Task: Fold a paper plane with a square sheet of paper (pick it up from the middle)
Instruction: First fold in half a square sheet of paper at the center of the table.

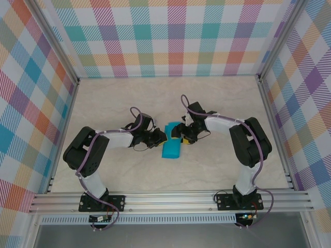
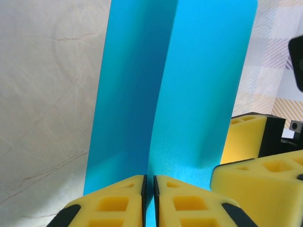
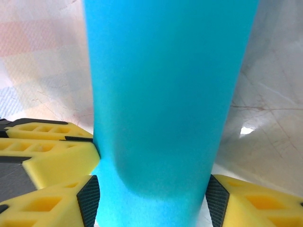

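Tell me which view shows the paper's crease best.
Left wrist: the paper is close and sharp, crease running down to the left gripper pinching it. Right wrist shows a bulge inside the right gripper; top view shows it small, partly covered.

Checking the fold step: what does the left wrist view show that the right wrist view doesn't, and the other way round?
Left wrist: a crease running up the square sheet of paper, with the left gripper pinched shut on the sheet at the foot of that crease.
Right wrist: the sheet as a smooth rounded bend, filling the gap between the wide-set fingers of the right gripper.
Both: the teal sheet close up against the marbled table, with the other arm's yellow fingers beside it.
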Robot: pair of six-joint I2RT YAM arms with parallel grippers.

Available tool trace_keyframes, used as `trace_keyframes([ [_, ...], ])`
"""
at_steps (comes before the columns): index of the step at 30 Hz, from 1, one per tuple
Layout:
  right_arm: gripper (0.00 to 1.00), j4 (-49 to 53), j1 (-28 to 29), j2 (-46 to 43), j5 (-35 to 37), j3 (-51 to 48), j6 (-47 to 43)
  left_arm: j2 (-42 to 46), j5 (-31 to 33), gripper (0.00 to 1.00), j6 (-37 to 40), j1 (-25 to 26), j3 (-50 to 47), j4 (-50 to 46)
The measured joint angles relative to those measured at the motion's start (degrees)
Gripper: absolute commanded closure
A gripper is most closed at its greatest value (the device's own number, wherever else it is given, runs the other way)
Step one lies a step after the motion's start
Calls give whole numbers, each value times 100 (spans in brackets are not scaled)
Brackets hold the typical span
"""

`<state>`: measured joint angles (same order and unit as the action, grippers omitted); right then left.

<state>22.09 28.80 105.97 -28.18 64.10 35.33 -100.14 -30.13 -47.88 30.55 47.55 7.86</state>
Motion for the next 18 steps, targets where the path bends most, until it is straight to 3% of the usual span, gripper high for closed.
trace_keyframes([
  [6,35,-4,-103,-249,4,-173,57,0,17,91,57,0,0,-17],
  [13,50,7,-177,-345,61,-304,175,2,42,91,79,0,0,-20],
  [18,53,31,-177,-337,125,-304,190,2,79,91,79,0,0,-20],
])
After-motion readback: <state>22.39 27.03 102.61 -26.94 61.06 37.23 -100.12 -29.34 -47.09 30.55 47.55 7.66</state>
